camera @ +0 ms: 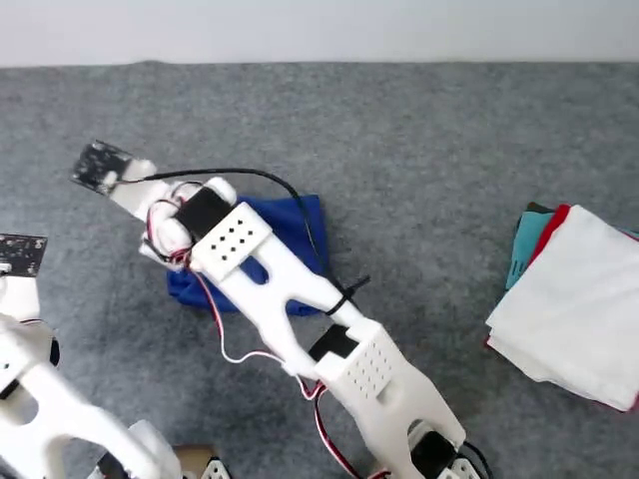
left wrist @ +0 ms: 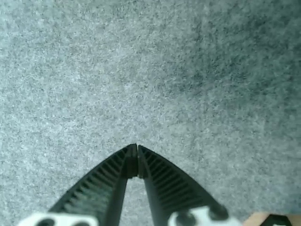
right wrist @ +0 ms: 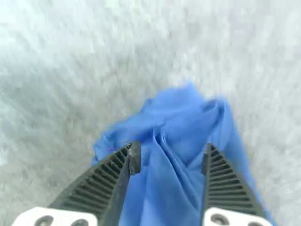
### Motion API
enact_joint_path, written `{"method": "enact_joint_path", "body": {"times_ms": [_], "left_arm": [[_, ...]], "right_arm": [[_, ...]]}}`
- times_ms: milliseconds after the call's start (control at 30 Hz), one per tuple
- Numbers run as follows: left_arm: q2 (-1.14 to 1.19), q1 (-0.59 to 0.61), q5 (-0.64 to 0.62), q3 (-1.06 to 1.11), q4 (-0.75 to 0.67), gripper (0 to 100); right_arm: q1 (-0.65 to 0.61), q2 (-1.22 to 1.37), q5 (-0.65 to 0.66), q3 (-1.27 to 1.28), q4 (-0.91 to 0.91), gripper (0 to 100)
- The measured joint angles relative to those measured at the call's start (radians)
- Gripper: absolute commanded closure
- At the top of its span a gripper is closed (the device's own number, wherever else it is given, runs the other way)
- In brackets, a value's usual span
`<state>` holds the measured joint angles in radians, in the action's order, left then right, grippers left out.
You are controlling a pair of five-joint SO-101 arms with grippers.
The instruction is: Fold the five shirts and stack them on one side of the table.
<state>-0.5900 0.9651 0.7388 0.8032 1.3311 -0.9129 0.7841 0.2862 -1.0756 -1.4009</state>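
Blue shirt (camera: 290, 220) crumpled, left of bench (camera: 419, 130) centre; stack (camera: 579, 299) at right edge. Right gripper (right wrist: 171, 153) spread astride it: best pinch one edge, not bunch. Left gripper (left wrist: 137, 150) pressed together over bare bench.

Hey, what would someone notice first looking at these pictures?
A crumpled blue shirt lies left of middle on the table, with the right gripper open over its folds. At the right edge sits a stack of folded shirts, white on top. The left gripper is shut over bare grey surface.

Robot test bench; grey felt table (camera: 449, 130); white printed arms (camera: 379, 379); bare wall (camera: 319, 30).
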Motion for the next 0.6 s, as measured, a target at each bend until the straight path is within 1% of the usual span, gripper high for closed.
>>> {"method": "enact_joint_path", "body": {"times_ms": [67, 133, 167, 233, 433, 500, 600], "left_arm": [[0.000, 0.000, 0.000, 0.000, 0.000, 99], [0.000, 0.000, 0.000, 0.000, 0.000, 99], [0.000, 0.000, 0.000, 0.000, 0.000, 99], [0.000, 0.000, 0.000, 0.000, 0.000, 99], [0.000, 0.000, 0.000, 0.000, 0.000, 99], [0.000, 0.000, 0.000, 0.000, 0.000, 99], [0.000, 0.000, 0.000, 0.000, 0.000, 99]], "right_arm": [[0.011, 0.000, 0.002, -0.055, -0.044, 90.0], [0.040, 0.000, 0.003, -0.083, -0.106, 97.9], [0.060, 0.000, 0.003, -0.089, -0.140, 99.6], [0.118, 0.000, 0.003, -0.094, -0.201, 97.9], [0.315, 0.104, 0.003, -0.095, -0.321, 98.8], [0.347, 0.155, 0.003, -0.095, -0.336, 98.8], [0.325, 0.218, 0.003, -0.095, -0.341, 98.8]]}}
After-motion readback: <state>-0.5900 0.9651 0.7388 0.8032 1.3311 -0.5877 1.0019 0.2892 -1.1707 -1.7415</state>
